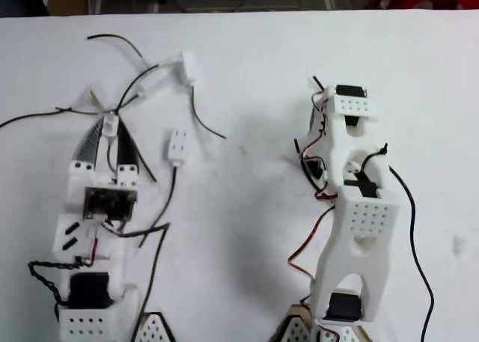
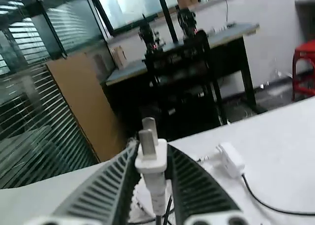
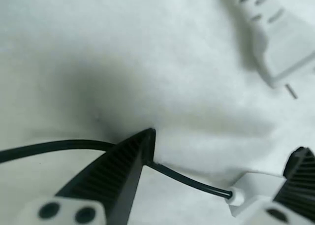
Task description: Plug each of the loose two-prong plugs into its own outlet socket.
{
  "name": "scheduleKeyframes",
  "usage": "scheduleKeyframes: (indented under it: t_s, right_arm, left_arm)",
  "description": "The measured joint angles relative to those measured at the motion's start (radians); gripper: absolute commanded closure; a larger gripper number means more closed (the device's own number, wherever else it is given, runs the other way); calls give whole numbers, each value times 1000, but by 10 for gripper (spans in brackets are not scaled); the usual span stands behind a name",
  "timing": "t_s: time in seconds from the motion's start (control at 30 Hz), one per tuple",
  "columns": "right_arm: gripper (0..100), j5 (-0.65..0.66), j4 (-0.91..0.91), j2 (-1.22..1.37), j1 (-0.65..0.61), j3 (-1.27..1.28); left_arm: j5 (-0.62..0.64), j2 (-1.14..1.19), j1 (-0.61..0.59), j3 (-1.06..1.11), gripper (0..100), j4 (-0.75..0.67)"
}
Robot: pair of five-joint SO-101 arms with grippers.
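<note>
1 plug, 2 prongs, clamped in left gripper; right gripper spread apart; 1 outlet socket nearby.

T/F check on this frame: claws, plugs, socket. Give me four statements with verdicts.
1. The left claw grips a white plug with its prongs pointing away from the claw. True.
2. That plug is seated in an outlet. False: its prongs are bare, in the air.
3. A white outlet socket lies on the table beside the left arm, with nothing plugged in. True.
4. The right claw is shut. False: its fingers stand apart, and a black cable runs between them.
</note>
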Motion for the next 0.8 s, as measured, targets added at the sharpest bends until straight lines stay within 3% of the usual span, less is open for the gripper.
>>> scheduleKeyframes:
  t_s: [0.17,0.47,0.8]
  right_arm:
    - [577,0,0,0,0,0]
    - [577,0,3,3,-34,-11]
    - [577,0,149,-91,-97,-269]
  left_arm:
    - [130,-5,8,12,977,-48]
    - [414,-5,34,12,976,-299]
    - [448,-9,295,58,976,-325]
